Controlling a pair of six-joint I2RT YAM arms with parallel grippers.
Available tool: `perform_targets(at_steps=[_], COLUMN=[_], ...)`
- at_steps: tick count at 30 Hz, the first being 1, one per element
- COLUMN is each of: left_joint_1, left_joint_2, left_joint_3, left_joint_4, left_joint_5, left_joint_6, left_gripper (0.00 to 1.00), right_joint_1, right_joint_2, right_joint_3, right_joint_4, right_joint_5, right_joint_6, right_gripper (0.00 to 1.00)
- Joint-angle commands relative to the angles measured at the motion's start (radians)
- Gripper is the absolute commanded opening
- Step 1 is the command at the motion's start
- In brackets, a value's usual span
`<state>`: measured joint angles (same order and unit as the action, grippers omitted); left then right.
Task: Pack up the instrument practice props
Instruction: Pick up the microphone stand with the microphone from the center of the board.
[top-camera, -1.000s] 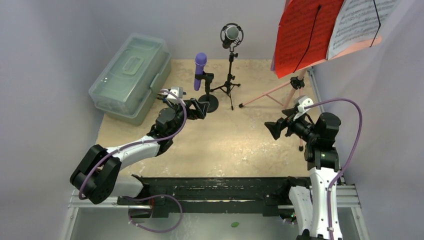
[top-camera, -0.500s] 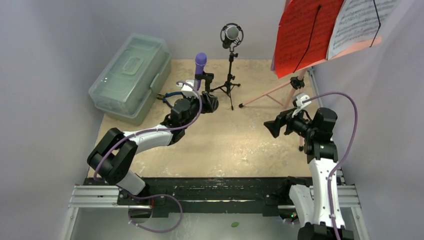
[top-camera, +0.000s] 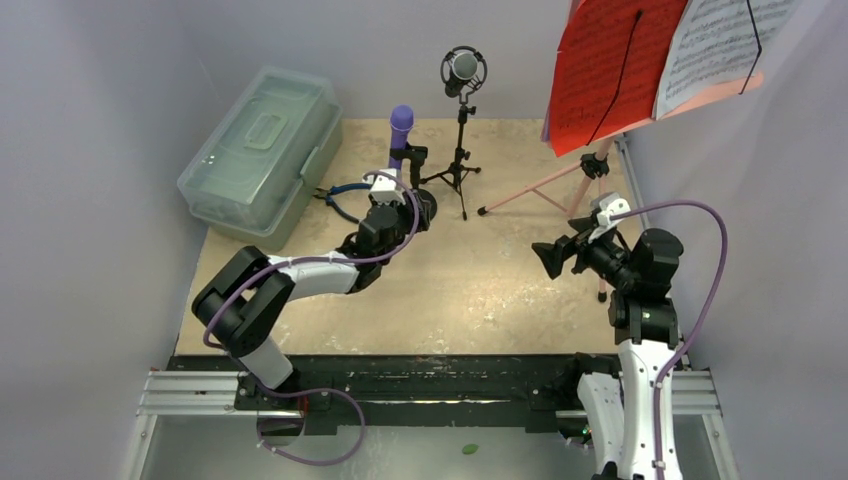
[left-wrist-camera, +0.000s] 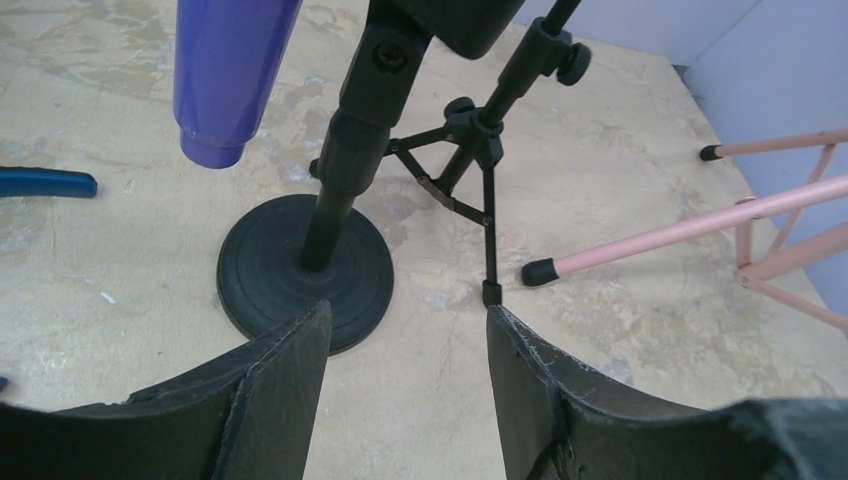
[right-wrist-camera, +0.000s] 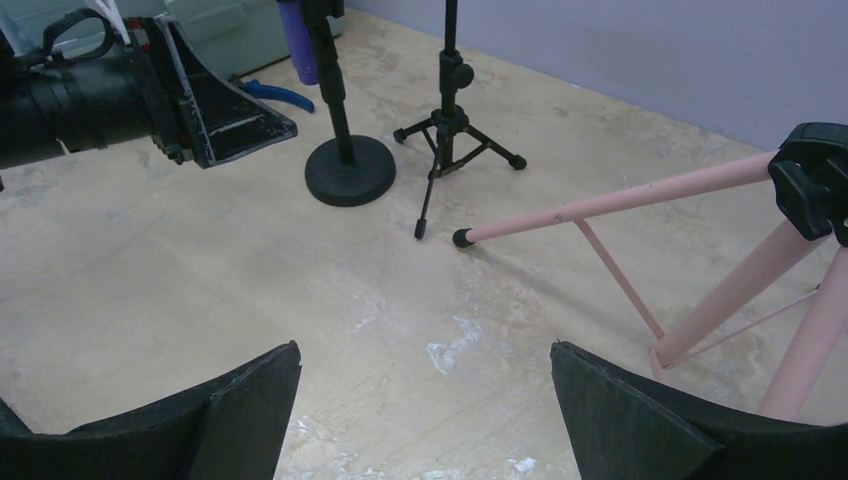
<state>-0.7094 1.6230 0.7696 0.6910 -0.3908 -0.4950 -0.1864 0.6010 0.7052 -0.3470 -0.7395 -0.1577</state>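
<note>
A purple microphone (top-camera: 401, 125) stands in a black stand with a round base (left-wrist-camera: 300, 265). A black-silver microphone (top-camera: 463, 68) sits on a black tripod (top-camera: 458, 170) beside it. The pink music rack's tripod legs (top-camera: 545, 185) stand at the back right and carry a red page (top-camera: 610, 70) and a white page (top-camera: 715, 45). My left gripper (left-wrist-camera: 408, 330) is open and empty, its left fingertip just short of the round base. My right gripper (right-wrist-camera: 425, 360) is open and empty above bare table, left of the pink legs (right-wrist-camera: 620, 200).
A clear greenish plastic case (top-camera: 262, 150) sits shut at the back left. Blue-handled pliers (top-camera: 345, 195) lie between it and the round base. Grey walls close in the table on three sides.
My left arm has reached forward and to the right, bringing its open gripper up to the purple microphone's round base. My right gripper has shifted only slightly.
</note>
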Motion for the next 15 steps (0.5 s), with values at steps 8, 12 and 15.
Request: perform_targets(at_steps=[8,12,15], left_joint_1=[-0.002,0.007,0.009], left_joint_2=[0.168,0.219,0.248], left_joint_3=[0.12,0.155,0.185], left_joint_4=[0.23,0.281,0.283], left_joint_5=[-0.064,-0.087,-0.126], left_joint_6=[0.16,0.199,0.217], left_gripper=[0.53,0.52,0.52], right_joint_1=[-0.001,-0.002,-0.002], right_joint_2=[-0.023,-0.023,-0.025], right_joint_3=[0.006,0.009,0.009], right_joint_4=[0.006,0.005,0.006], right_joint_5=[0.012,0.01,0.006], right_joint_6=[-0.007,-0.008,-0.008], right_gripper=[0.99,0.99,0.99])
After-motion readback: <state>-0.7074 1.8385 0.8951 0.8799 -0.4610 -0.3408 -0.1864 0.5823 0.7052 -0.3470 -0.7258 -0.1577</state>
